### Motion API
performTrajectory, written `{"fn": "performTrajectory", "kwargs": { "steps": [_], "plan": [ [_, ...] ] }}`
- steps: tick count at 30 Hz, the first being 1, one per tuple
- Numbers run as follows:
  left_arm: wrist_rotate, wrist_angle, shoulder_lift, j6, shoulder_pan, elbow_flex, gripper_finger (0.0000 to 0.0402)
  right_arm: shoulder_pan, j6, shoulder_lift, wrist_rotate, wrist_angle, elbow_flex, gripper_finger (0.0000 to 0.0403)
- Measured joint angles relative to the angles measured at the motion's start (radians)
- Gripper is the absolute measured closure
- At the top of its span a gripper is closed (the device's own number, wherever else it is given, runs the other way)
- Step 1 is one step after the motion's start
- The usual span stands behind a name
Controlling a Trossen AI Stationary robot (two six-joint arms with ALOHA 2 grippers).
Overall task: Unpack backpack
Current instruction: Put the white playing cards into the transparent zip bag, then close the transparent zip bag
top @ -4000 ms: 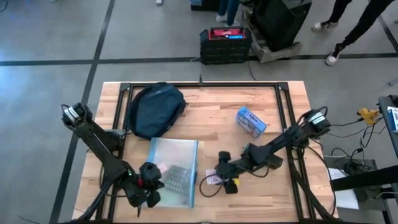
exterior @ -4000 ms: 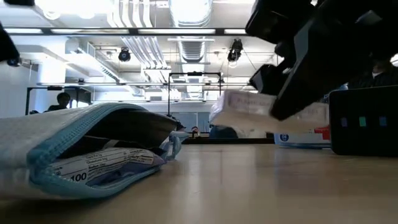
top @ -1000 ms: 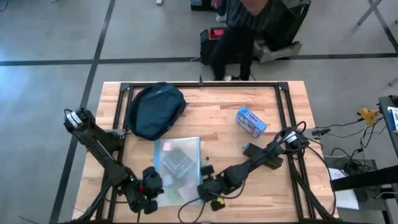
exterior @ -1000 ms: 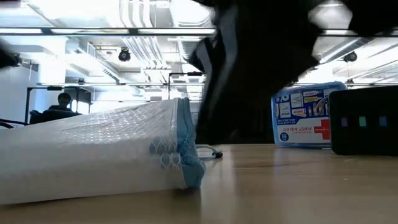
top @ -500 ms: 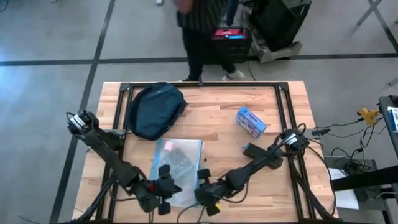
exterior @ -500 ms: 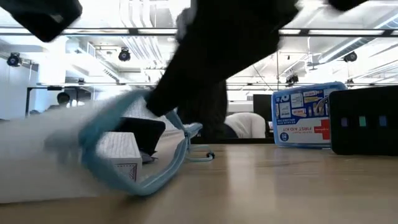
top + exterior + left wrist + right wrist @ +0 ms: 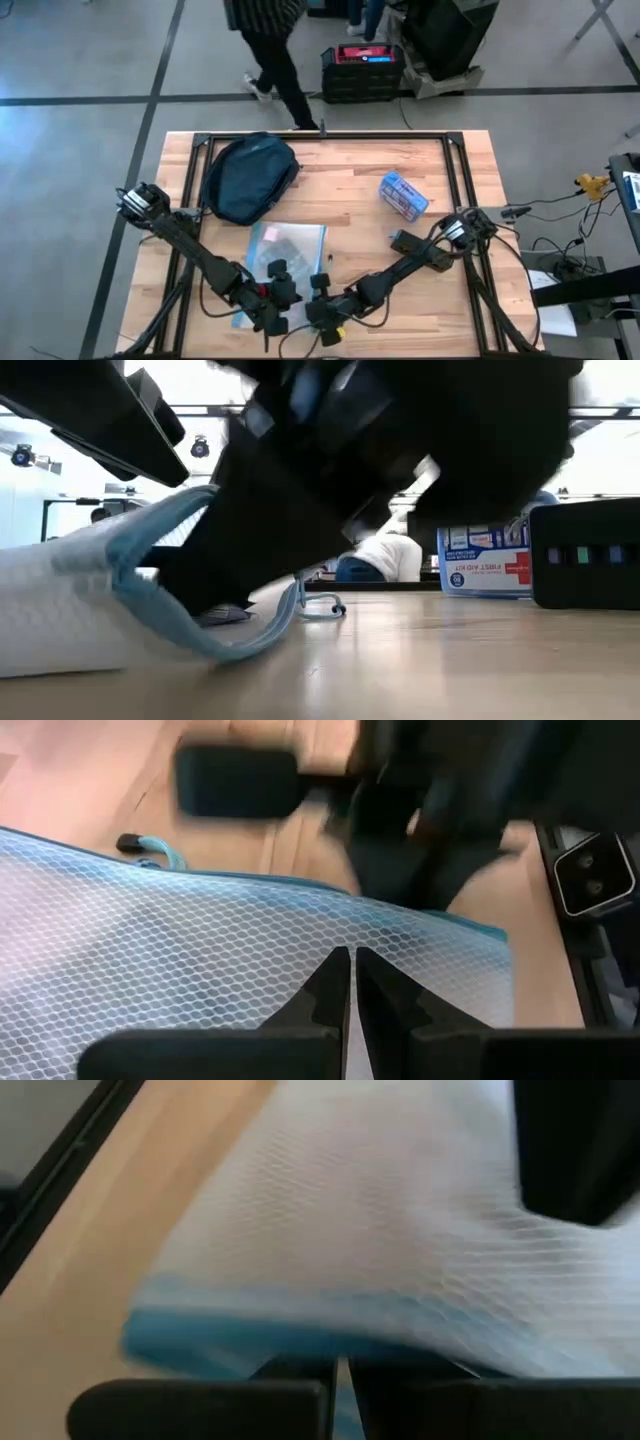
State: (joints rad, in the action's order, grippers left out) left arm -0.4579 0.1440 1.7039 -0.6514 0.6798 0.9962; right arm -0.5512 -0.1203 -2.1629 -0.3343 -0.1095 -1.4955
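The dark navy backpack (image 7: 250,178) lies on its back at the table's far left, and no gripper touches it. Nearer the front edge lies a clear mesh zip pouch (image 7: 290,250) with a blue border. In the low view its mouth gapes: the upper lip (image 7: 150,530) is raised and the lower lip (image 7: 205,648) rests on the table. My left gripper (image 7: 275,298) and my right gripper (image 7: 318,300) meet at the pouch's near end, both shut. My left gripper (image 7: 352,960) has its shut fingertips above the pouch's mesh wall (image 7: 300,960), slanting down from the table's left. My right gripper (image 7: 340,1365) reaches past the pouch's blue zip edge (image 7: 250,1330) into its open mouth, slanting down from the table's right. Beyond the fingers the mesh (image 7: 400,1210) rises.
A blue-and-white first aid kit (image 7: 403,195) lies at the far right, and a black box (image 7: 590,555) stands beside it in the low view. Black frame rails (image 7: 320,135) border the table. On the floor beyond the far edge, a person (image 7: 265,40) walks past a red-topped black box (image 7: 362,65).
My left gripper has moved toward the table's right, along the near edge, over the pouch's near end. My right gripper has sunk a little toward the same end. The pouch's mouth gaped before and still gapes, upper lip lifted and lower lip on the table.
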Motion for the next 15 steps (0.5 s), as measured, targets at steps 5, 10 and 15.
{"fn": "performTrajectory", "kwargs": {
  "steps": [5,10,15],
  "plan": [
    [-0.001,-0.006,0.013,0.02,-0.078,-0.004,0.0396,-0.021,-0.08,0.12,-0.137,-0.148,0.139,0.0396],
    [0.059,-0.051,0.018,0.166,-0.189,-0.004,0.0396,0.006,-0.204,0.287,-0.137,-0.008,0.361,0.0393],
    [0.194,-0.127,0.074,0.24,-0.275,-0.003,0.0396,0.082,-0.179,0.341,-0.141,0.277,0.526,0.0376]
  ]
}}
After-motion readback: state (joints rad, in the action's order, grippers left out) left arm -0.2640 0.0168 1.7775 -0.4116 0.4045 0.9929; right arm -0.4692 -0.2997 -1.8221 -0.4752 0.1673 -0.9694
